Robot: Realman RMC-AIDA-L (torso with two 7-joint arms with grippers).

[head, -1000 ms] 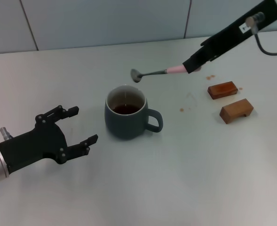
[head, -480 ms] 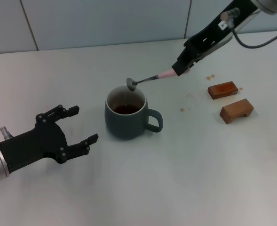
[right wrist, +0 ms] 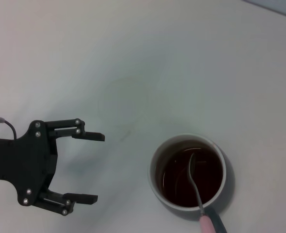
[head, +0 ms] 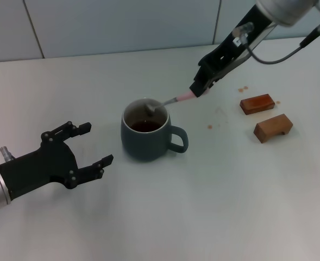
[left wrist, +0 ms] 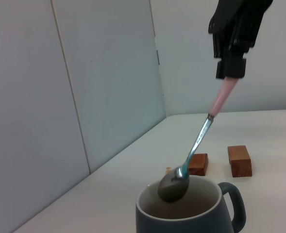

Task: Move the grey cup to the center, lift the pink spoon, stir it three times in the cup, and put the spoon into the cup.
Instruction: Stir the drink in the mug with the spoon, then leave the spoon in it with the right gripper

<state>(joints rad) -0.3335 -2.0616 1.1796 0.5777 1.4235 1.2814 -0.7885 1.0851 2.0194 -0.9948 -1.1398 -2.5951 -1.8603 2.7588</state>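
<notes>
The grey cup (head: 148, 130) stands mid-table with dark brown liquid inside, its handle toward my right; it also shows as the cup (left wrist: 191, 213) and the cup (right wrist: 187, 171). My right gripper (head: 199, 88) is shut on the pink handle of the pink spoon (head: 168, 101). The spoon slants down, its metal bowl just inside the cup's rim, above the liquid. The spoon (left wrist: 196, 145) and the spoon (right wrist: 196, 187) show the same. My left gripper (head: 92, 144) is open, resting left of the cup with nothing between its fingers; it shows as the left gripper (right wrist: 92, 167).
Two brown wooden blocks (head: 257, 103) (head: 273, 128) lie right of the cup, with small brown drips near them. A tiled wall (head: 121, 27) runs along the table's far edge.
My right gripper has carried the spoon left and down, from above the table behind the cup until its bowl dips inside the cup's rim. The left arm has not moved.
</notes>
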